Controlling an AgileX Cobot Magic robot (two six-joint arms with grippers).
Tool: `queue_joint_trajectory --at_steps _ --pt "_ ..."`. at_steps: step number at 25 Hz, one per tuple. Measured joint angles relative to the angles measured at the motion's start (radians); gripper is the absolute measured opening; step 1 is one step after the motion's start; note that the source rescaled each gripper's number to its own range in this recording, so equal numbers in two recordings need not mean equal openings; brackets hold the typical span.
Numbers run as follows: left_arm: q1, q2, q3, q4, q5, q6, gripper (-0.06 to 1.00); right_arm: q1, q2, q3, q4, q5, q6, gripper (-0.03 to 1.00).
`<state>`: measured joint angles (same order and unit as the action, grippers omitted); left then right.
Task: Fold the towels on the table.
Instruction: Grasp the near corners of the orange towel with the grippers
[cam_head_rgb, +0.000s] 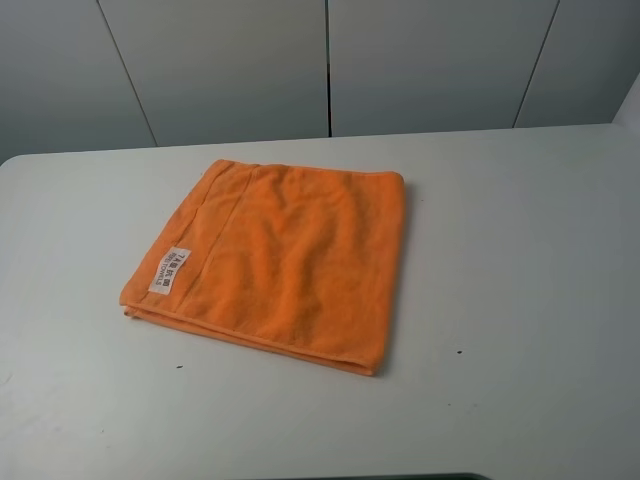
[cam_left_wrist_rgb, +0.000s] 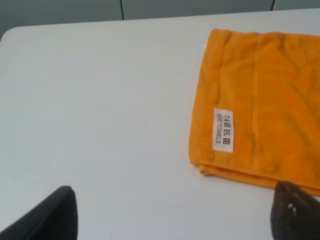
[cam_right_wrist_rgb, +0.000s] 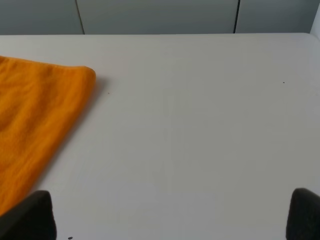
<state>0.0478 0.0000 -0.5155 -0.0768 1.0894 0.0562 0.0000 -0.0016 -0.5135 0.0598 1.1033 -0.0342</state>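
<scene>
The bright orange towel (cam_head_rgb: 280, 260) lies flat on the white table (cam_head_rgb: 520, 250), left of the middle, doubled over with layered edges at its front side. Its white label (cam_head_rgb: 168, 270) is at its left edge. Neither gripper shows in the exterior view. In the left wrist view the towel (cam_left_wrist_rgb: 260, 100) and label (cam_left_wrist_rgb: 223, 129) lie ahead of my left gripper (cam_left_wrist_rgb: 175, 220), which is open, empty and short of the cloth. In the right wrist view my right gripper (cam_right_wrist_rgb: 165, 220) is open and empty over bare table (cam_right_wrist_rgb: 200, 125), with the towel's corner (cam_right_wrist_rgb: 35, 125) off to one side.
Grey wall panels (cam_head_rgb: 320, 60) stand behind the table's far edge. A few tiny dark specks (cam_head_rgb: 459, 351) dot the tabletop. The table's rounded far-left corner (cam_left_wrist_rgb: 10, 35) shows in the left wrist view.
</scene>
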Motion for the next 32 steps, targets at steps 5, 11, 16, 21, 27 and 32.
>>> queue_joint_trajectory --at_steps 5,11,16,21,27,32 --pt "-0.002 0.0 0.0 0.0 0.0 0.0 1.0 0.0 0.0 0.0 0.0 0.0 0.0 1.0" --pt "-0.022 0.0 0.0 -0.002 0.0 0.0 1.0 0.0 0.0 0.0 0.018 0.0 0.0 1.0" --pt "-0.022 0.0 0.0 0.021 -0.006 0.0 1.0 0.0 0.0 0.0 0.03 -0.007 0.0 1.0" --pt "-0.022 0.105 -0.044 0.077 -0.1 0.019 1.0 0.0 0.021 -0.002 -0.036 -0.016 -0.023 1.0" --pt "-0.022 0.421 -0.139 0.077 -0.189 0.109 1.0 0.005 0.249 -0.062 -0.052 -0.035 -0.178 1.0" --pt "-0.022 0.738 -0.228 0.077 -0.191 0.165 1.0 0.055 0.541 -0.159 -0.054 -0.108 -0.223 1.0"
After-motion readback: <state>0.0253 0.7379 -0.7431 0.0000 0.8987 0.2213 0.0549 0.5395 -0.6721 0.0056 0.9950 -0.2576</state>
